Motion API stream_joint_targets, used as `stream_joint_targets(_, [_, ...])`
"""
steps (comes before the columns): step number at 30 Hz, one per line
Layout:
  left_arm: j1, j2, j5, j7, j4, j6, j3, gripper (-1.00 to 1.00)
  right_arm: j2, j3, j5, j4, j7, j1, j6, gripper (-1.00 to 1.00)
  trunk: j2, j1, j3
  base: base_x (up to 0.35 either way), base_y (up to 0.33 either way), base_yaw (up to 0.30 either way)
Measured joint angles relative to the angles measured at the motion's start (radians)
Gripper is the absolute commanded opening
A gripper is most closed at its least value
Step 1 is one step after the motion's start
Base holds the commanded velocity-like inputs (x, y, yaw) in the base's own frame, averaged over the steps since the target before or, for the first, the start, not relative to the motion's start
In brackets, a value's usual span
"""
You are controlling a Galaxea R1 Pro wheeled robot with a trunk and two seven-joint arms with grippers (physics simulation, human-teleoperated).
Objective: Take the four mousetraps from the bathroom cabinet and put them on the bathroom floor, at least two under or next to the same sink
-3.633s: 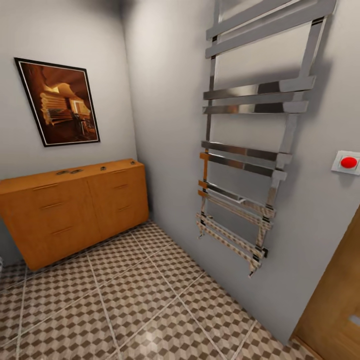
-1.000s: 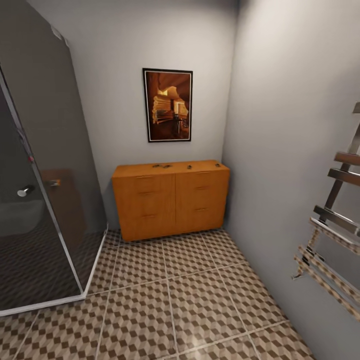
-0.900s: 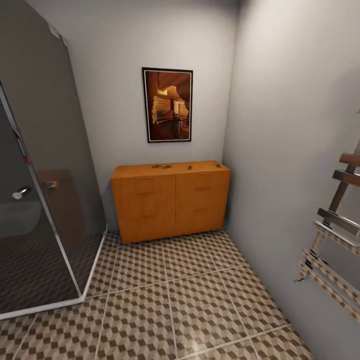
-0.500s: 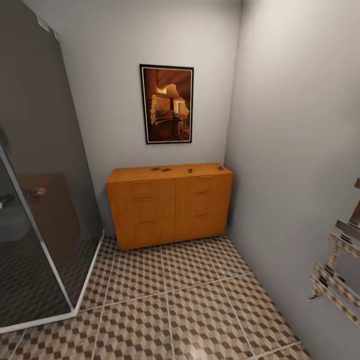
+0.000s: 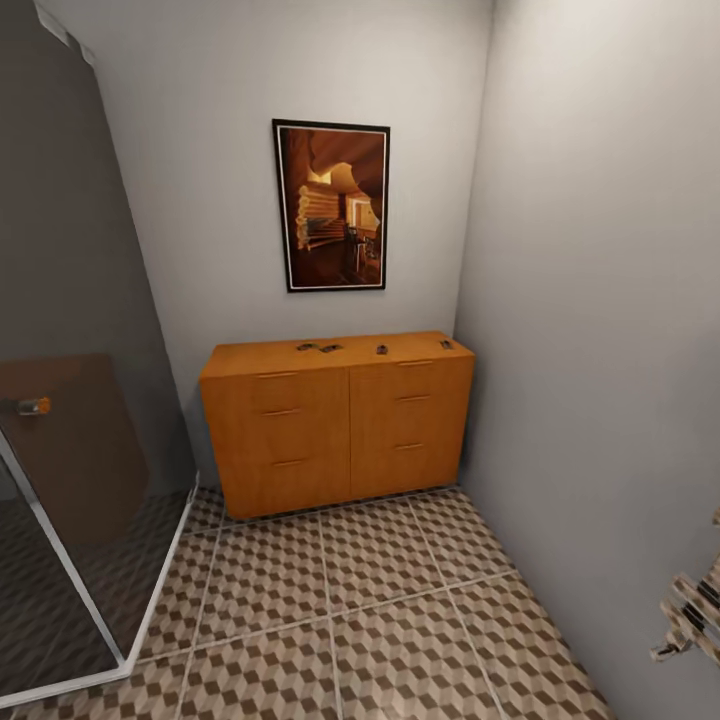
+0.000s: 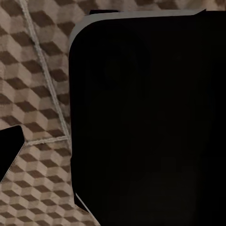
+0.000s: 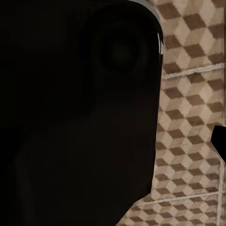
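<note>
Head view first: the whole picture has swung round over the last few seconds, so that's the camera and base turning, not the room moving. A chrome towel rail used to take up the right wall; now just a scrap of it (image 5: 690, 615) pokes in at the lower right. The cabinet (image 5: 338, 425) sits dead ahead against the back wall, under a framed picture (image 5: 332, 206), and looks a bit bigger and more centred than half a second ago, so I'd say the robot is rolling toward it. On its top are the mousetraps (image 5: 381, 349), four small dark specks as far as I can make out: two close together left of centre, one in the middle, one near the right end. None is on the floor (image 5: 380, 610) yet. A glass shower screen (image 5: 80, 470) stands on the left. No sink here, so that part comes later.

Left wrist view: a big black shape blocks most of it, with cube-pattern tiles beside it. Can't tell whether the jaws are apart or together.

Right wrist view: same deal, dark bulk plus floor tiles, jaws can't be judged.

So it's the approach, nothing grabbed yet.
</note>
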Motion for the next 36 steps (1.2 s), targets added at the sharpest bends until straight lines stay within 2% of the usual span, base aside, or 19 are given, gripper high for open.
stream_joint_targets(36, [0.0,0.0,0.0,0.0,0.0,0.0,0.0,1.0,-0.001,0.0,0.0,0.0,0.0,0.0,-0.002,1.0,0.0,0.0,0.0,0.324,0.0,0.0])
